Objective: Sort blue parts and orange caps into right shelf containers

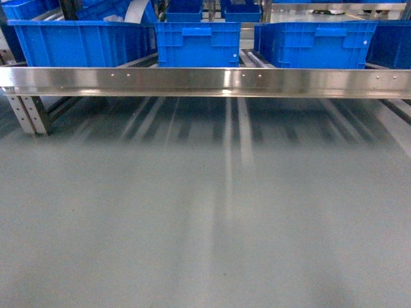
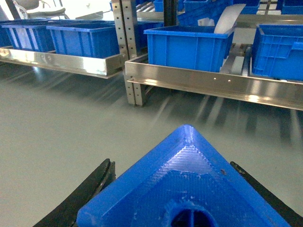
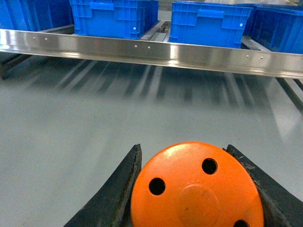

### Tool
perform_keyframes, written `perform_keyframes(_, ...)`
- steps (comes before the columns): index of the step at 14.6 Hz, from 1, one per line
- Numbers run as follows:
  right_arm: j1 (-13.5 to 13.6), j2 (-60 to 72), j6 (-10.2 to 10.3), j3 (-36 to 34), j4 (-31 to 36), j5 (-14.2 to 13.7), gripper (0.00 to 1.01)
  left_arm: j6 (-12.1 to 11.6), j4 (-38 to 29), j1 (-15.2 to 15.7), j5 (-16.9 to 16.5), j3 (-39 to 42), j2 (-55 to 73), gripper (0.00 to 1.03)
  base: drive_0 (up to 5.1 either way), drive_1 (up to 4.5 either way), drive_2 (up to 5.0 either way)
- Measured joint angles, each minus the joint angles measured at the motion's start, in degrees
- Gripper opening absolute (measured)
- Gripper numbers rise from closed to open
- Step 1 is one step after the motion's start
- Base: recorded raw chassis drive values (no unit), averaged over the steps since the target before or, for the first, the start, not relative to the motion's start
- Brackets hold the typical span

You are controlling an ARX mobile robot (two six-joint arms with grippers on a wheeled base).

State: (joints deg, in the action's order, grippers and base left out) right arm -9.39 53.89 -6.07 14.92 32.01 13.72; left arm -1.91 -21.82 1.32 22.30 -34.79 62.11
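Note:
In the left wrist view a blue part [image 2: 189,184] fills the bottom of the frame, one corner pointing toward the shelf [image 2: 213,82]. My left gripper [image 2: 172,164] is shut on it, black fingers [image 2: 94,182] against both sides. My right gripper [image 3: 183,150] is shut on an orange cap [image 3: 196,189], whose flat holed end faces the camera. Both hang above grey floor, short of the shelf's shiny front rail [image 1: 205,80]. Blue containers [image 1: 198,43] [image 1: 314,43] [image 1: 77,42] stand on the shelf behind the rail. Neither gripper shows in the head view.
Grey floor [image 1: 205,212] stretches between me and the rail [image 3: 151,49]. A perforated steel post [image 2: 128,47] joins a second rack section on the left [image 2: 61,61]. A white sheet [image 2: 227,19] sticks out of one crate [image 2: 184,47]. More crates [image 3: 113,16] [image 3: 208,21] sit behind.

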Motion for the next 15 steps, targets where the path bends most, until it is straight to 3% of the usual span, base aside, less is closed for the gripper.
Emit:
perform_keyframes(4, 0.00, 0.04, 0.00, 0.00, -0.17, 0.00, 0.44, -0.02, 0.09, -0.04, -0.02, 0.00, 0.04, 0.62, 0.2, 4.00, -3.6)
perform_keyframes(15, 0.00, 0.02, 0.00, 0.00, -0.09, 0.04, 0.44, -0.02, -0.09, 0.22, 0.09, -0.02, 0.13, 0.62, 3.2, 1.74, -4.9)
